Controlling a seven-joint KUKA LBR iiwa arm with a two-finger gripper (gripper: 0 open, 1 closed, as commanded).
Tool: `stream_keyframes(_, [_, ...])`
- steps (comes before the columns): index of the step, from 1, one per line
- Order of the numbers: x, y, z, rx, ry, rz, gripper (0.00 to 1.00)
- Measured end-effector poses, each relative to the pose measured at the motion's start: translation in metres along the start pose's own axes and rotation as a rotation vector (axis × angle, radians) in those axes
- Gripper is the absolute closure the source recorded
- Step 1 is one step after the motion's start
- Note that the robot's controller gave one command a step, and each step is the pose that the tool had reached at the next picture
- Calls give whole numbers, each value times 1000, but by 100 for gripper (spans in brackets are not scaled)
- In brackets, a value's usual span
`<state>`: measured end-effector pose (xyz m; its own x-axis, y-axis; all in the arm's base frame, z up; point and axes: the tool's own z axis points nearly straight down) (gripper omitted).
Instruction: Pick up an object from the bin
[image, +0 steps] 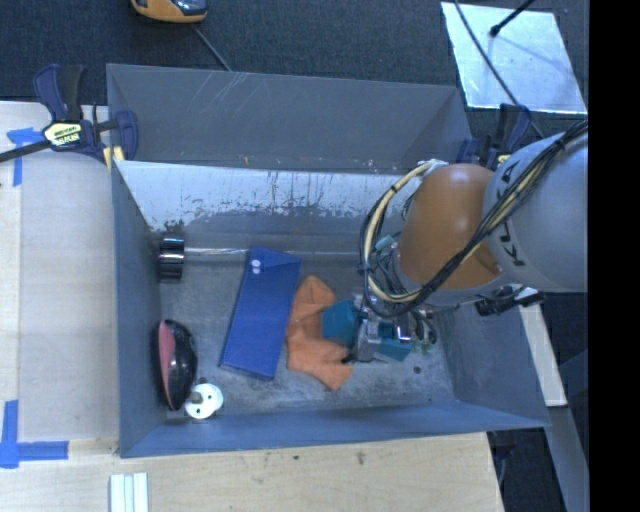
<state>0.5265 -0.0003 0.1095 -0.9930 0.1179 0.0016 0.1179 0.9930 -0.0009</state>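
Observation:
My gripper (377, 336) is low in the right half of the bin, under the arm's orange cover. It is down on a teal object (340, 320) that lies against the right edge of a crumpled orange cloth (312, 332). More teal (397, 350) shows to the gripper's right; I cannot tell whether it belongs to the same object. A flat blue box (260, 312) lies tilted just left of the cloth.
A black and pink oval object (174, 362) lies at the front left with a small white round piece (204, 401) beside it. A black cylinder (171, 255) sits at the back left. The arm and its cables hang over the bin's right side.

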Motion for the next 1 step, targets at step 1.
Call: stream_keyframes(1, [-43, -1, -121, 0, 2, -9, 100])
